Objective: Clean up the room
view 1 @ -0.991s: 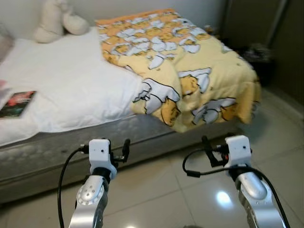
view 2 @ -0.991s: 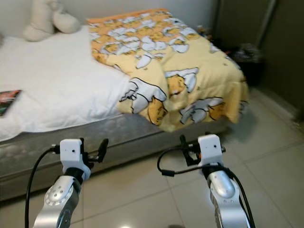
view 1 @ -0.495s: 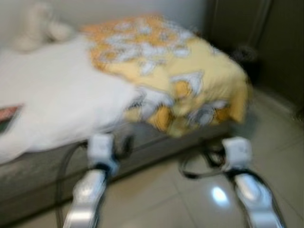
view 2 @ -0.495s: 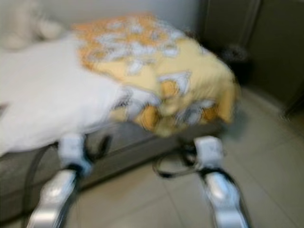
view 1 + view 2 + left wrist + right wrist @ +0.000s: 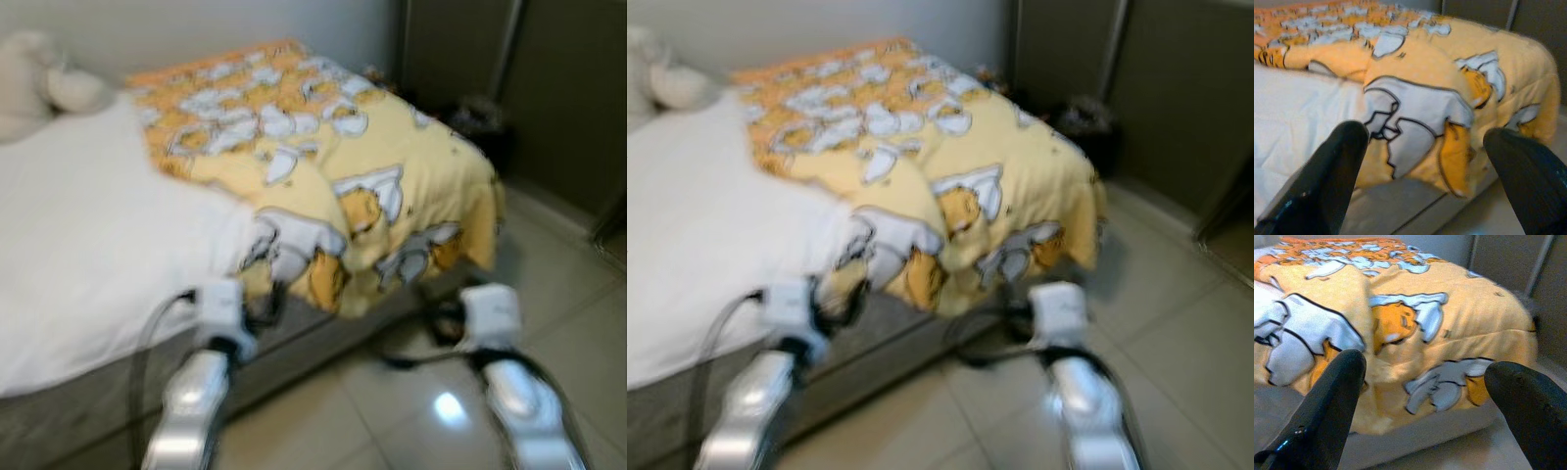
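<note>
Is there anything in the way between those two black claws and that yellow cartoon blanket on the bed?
Nothing visible. Both the left gripper and right gripper are open and face the yellow blanket directly, with only open air before its hanging edge.

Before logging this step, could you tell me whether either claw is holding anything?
Nothing is held: the left claw and right claw are open, short of the yellow cartoon-print blanket.

I am looking down at a bed (image 5: 686, 245) with a white sheet, the whole picture blurred. A yellow and orange cartoon-print blanket (image 5: 950, 186) lies crumpled over the bed's right half and hangs over its near edge. A cream plush toy (image 5: 661, 73) sits at the bed's far left corner. My two silver arms reach toward the bed over a pale tiled floor (image 5: 1185, 333). Right of the bed stands a dark wardrobe (image 5: 1176, 88).
</note>
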Controlling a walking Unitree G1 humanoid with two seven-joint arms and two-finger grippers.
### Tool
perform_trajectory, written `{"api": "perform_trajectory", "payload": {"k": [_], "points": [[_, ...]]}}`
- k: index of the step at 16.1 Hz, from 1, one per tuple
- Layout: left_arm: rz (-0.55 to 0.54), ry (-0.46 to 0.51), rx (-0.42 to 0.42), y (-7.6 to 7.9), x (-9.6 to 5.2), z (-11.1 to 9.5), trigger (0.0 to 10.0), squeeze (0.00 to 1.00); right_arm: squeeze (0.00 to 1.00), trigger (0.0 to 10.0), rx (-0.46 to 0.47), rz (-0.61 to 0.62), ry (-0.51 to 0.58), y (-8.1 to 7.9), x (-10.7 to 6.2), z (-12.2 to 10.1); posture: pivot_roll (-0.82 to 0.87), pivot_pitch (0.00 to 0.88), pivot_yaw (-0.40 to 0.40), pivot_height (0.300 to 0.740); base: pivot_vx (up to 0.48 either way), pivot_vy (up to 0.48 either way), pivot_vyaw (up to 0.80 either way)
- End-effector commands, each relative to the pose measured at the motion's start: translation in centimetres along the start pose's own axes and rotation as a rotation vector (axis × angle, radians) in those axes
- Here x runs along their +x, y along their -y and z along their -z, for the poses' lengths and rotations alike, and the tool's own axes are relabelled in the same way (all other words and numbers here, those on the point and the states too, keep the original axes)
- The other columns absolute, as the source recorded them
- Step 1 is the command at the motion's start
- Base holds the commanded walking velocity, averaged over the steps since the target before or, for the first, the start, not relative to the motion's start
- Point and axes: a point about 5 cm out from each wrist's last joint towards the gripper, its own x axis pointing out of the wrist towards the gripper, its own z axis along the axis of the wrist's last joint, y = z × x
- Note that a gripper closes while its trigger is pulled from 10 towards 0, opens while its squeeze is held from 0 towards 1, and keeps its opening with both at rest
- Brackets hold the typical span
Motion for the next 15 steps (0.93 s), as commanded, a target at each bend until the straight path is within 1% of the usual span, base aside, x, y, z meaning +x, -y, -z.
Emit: {"api": "perform_trajectory", "payload": {"k": [1, 3, 6, 9, 11, 12, 13, 15], "points": [[0.033, 0.004, -0.006, 0.9, 0.4, -0.2, 10.0, 0.0, 0.28, 10.0, -0.017, 0.022, -0.004, 0.8, -0.2, 0.0, -0.26, 0.0, 0.134, 0.74, 0.465, 0.0, 0.0], [0.036, 0.001, -0.007, 0.9, 0.4, -0.2, 10.0, 0.0, 0.28, 10.0, -0.015, 0.015, -0.003, 0.7, -0.3, 0.1, -0.26, 0.0, 0.136, 0.74, 0.465, 0.0, 0.0], [-0.004, -0.007, -0.037, 0.4, 0.5, -0.1, 10.0, 0.0, 0.28, 10.0, -0.008, -0.012, -0.003, 0.3, -0.4, 0.1, -0.26, 0.0, 0.139, 0.74, 0.459, 0.0, 0.0], [-0.024, -0.013, -0.036, 0.0, 0.5, 0.1, 10.0, 0.0, 0.28, 10.0, -0.006, -0.025, -0.005, 0.2, -0.6, 0.2, -0.26, 0.0, 0.141, 0.74, 0.454, 0.0, 0.0], [-0.018, -0.023, -0.035, 0.0, 0.4, 0.2, 10.0, 0.0, 0.29, 10.0, -0.001, -0.049, -0.006, -0.1, -0.9, 0.2, -0.26, 0.0, 0.142, 0.74, 0.454, 0.0, 0.0], [-0.023, -0.055, -0.021, -0.2, 0.8, 0.5, 10.0, 0.0, 0.29, 10.0, 0.0, -0.12, 0.005, -0.9, -1.0, -0.1, -0.26, 0.0, 0.143, 0.74, 0.0, 0.0, 0.0], [-0.014, -0.069, -0.022, -0.3, 1.0, 0.6, 10.0, 0.0, 0.28, 10.0, -0.007, -0.15, 0.012, -1.2, -1.1, -0.3, -0.25, 0.0, 0.14, 0.74, 0.0, 0.0, 0.0], [0.016, -0.105, -0.01, -0.3, 1.7, 1.2, 10.0, 0.0, 0.28, 10.0, -0.003, -0.166, 0.001, -1.4, -1.3, -0.1, -0.25, 0.0, 0.136, 0.74, 0.0, 0.0, 0.0]]}}
